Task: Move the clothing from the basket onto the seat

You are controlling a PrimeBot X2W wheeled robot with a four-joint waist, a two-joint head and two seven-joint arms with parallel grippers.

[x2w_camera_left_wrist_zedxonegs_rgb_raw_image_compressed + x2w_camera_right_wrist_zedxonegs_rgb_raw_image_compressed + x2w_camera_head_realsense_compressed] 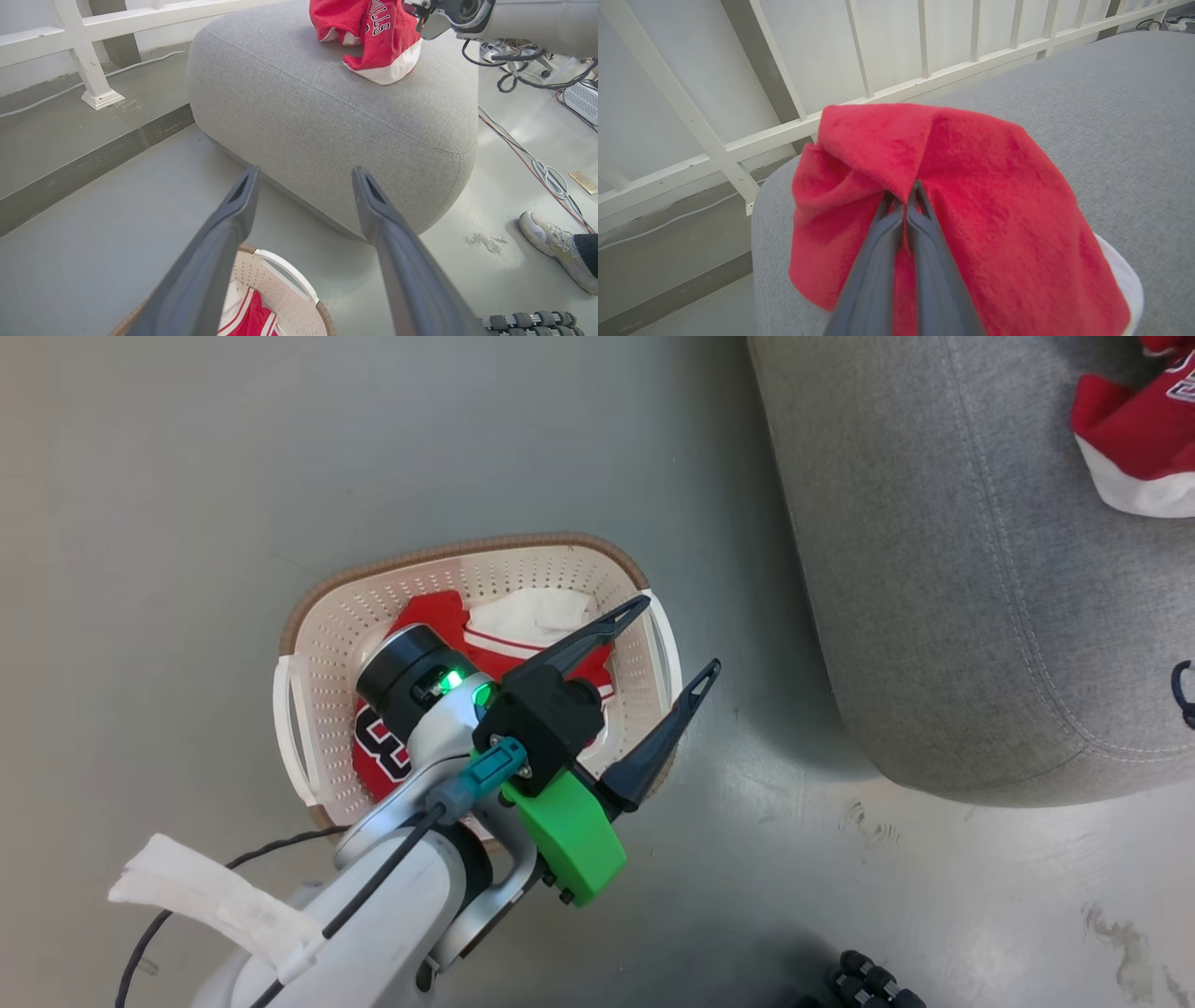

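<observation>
We pinch one red garment (971, 186) over the seat (1111, 116) with our right hand (903, 198), our left hand (679, 635) hanging wide above the basket (373, 607) for the other garment (429, 616).

The left arm (411, 915) covers the middle of the basket (317, 616), so the red garment (434, 611) inside shows in patches, and its black-and-white numeral (383, 747) is half hidden and unreadable. The seat (934, 569) runs off the top and right edges of the head view, and the second red garment (1130, 439) is cut off at that corner. From the left wrist, its lettering (380, 23) folds partly out of sight. A person's shoe (549, 238) is there too, the leg cut off by the right edge. In the right wrist view the closed right pincer (903, 190) hides part of that garment, which runs off the bottom edge.
</observation>
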